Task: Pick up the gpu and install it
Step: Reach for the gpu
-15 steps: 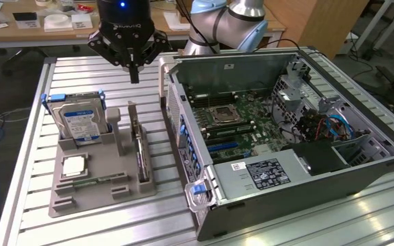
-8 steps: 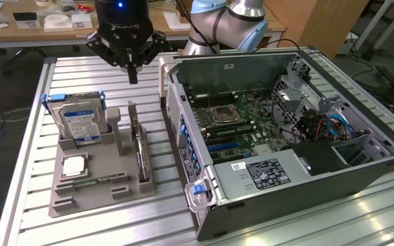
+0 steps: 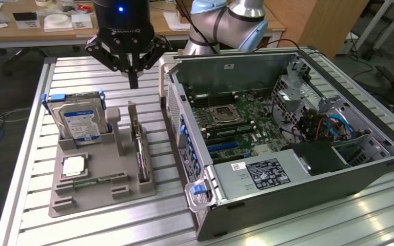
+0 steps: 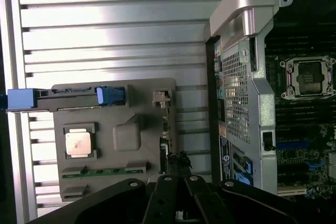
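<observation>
The gpu [image 3: 139, 149] stands on its edge in a slot of the grey holder [image 3: 101, 197] on the table, at the side nearest the computer case. My gripper [image 3: 133, 81] hangs shut and empty above the table, over the holder and higher than the card. In the wrist view the gpu [image 4: 165, 140] is a thin strip seen from its edge, with my closed gripper [image 4: 176, 182] just beside its end. The open computer case [image 3: 361, 169] lies on its side at the exterior view's right, with its motherboard [image 3: 241, 125] and blue expansion slots [image 3: 223, 148] exposed.
The holder also carries a silver hard drive [image 3: 80, 122] with blue clips, a CPU [image 3: 74, 166] and a narrow RAM stick [image 3: 93, 180]. The case's handle and side wall [image 3: 183, 138] rise right next to the holder. A desk with clutter stands behind the slatted table [image 3: 80, 72].
</observation>
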Robot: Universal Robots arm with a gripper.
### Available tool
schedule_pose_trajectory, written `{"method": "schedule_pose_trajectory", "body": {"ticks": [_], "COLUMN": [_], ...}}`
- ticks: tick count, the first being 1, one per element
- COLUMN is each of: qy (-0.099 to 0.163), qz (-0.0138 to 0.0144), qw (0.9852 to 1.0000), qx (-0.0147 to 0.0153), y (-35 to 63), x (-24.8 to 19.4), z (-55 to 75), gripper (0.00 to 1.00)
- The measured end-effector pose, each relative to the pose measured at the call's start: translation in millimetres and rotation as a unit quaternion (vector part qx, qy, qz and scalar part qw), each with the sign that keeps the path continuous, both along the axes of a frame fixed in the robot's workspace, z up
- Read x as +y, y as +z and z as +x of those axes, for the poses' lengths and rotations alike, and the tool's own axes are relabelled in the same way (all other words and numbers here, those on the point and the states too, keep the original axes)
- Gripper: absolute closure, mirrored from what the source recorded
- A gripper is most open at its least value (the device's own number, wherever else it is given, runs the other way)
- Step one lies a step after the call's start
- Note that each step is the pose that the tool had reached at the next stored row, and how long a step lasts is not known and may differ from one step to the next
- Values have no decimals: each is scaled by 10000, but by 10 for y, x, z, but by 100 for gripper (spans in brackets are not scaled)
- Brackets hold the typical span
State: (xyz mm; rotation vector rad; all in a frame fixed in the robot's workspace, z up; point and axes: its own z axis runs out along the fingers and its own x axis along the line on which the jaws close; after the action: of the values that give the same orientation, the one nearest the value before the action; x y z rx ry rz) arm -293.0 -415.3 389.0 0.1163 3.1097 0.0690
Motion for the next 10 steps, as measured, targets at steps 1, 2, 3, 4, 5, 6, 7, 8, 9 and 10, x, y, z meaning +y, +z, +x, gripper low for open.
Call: {"method": "schedule_pose_trajectory", "body": {"ticks": [1,2,3,4,5,6,7,8,9,10], "qy": [0,0,0,0,0,1,0,0,0,0], "qz": [0,0,0,0,0,0,0,0,0,0], "qw": [10000,10000,10000,10000,10000,10000,10000,10000,10000,10000], "qx": [0,0,0,0,0,0,-1,0,0,0], "y": [0,0,0,0,0,0,0,0,0,0], "x": [-18,-35,-53,-73,-91,-111,-131,-152,-173,-194], "z": [0,0,0,0,0,0,0,0,0,0], "gripper": [89,89,89,89,89,89,89,89,89,89]}}
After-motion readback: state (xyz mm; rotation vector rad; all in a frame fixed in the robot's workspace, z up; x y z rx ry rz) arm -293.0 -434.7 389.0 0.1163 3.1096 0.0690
